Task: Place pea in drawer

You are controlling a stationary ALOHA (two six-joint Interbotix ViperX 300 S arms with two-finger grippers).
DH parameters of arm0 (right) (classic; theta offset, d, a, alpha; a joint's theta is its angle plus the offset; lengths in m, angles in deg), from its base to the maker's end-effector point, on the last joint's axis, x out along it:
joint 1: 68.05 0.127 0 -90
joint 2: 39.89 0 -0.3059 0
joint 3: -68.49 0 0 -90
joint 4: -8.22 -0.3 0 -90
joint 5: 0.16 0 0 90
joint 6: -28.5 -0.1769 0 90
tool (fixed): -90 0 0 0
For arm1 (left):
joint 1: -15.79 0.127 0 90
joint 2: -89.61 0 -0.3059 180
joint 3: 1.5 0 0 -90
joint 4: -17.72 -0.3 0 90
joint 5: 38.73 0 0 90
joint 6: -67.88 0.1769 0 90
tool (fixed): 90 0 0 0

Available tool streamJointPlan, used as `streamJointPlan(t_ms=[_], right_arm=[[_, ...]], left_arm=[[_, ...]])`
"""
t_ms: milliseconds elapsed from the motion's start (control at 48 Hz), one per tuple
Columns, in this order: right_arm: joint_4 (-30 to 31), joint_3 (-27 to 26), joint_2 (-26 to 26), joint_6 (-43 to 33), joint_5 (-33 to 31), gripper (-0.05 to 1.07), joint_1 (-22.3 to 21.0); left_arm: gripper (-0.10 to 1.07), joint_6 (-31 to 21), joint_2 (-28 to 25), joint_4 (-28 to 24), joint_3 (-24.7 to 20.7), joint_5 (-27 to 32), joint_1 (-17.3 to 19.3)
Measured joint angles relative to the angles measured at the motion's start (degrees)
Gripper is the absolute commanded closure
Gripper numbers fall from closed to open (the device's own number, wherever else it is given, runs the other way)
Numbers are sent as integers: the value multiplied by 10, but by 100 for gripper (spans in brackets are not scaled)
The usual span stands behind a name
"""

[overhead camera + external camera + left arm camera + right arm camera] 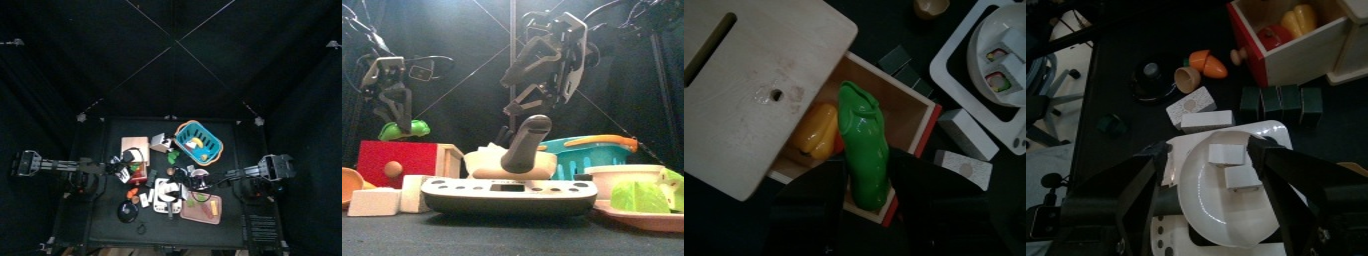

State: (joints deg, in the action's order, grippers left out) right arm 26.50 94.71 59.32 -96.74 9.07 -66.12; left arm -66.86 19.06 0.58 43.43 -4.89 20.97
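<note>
The pea (861, 150) is a long green pod, and my left gripper (871, 188) is shut on its lower end. It hangs over the pulled-out drawer (751, 90), a light-wood box with a red front (396, 165) and a round knob. A yellow piece (815, 130) lies inside the open tray. From the front, the pea (402, 128) shows just above the box at the left. My right gripper (1213, 152) is open above the white scale (1227, 190) mid-table, and from the front it (529, 135) hangs behind the scale.
A blue-rimmed basket (589, 150) stands at the back right. A pink plate (656, 215) with green pieces sits at the right front. White blocks (376, 200) and an orange piece (349, 185) lie front left. Dark blocks (1280, 100) and an orange toy (1207, 63) lie near the drawer.
</note>
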Motion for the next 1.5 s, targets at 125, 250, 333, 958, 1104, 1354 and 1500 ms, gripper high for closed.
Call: streamJointPlan(t_ms=[125,250,333,958,1104,1354,1500], right_arm=[[-1,0,1,0,0,6,-1],[0,0,0,0,0,6,-1],[-1,0,1,0,0,6,-1],[0,0,2,-1,-6,6,-1],[0,0,2,-1,-6,6,-1],[-1,0,2,-1,-6,6,-1],[0,0,2,-1,-6,6,-1]], left_arm=[[29,2,-24,1,1,-8,6],[28,4,-46,1,-1,-36,6],[28,7,-59,1,-1,-51,6],[6,10,-76,1,-6,-53,10],[5,10,-76,1,-6,-52,10],[5,10,-76,0,-6,-51,9],[5,10,-72,-3,-14,-46,10]])
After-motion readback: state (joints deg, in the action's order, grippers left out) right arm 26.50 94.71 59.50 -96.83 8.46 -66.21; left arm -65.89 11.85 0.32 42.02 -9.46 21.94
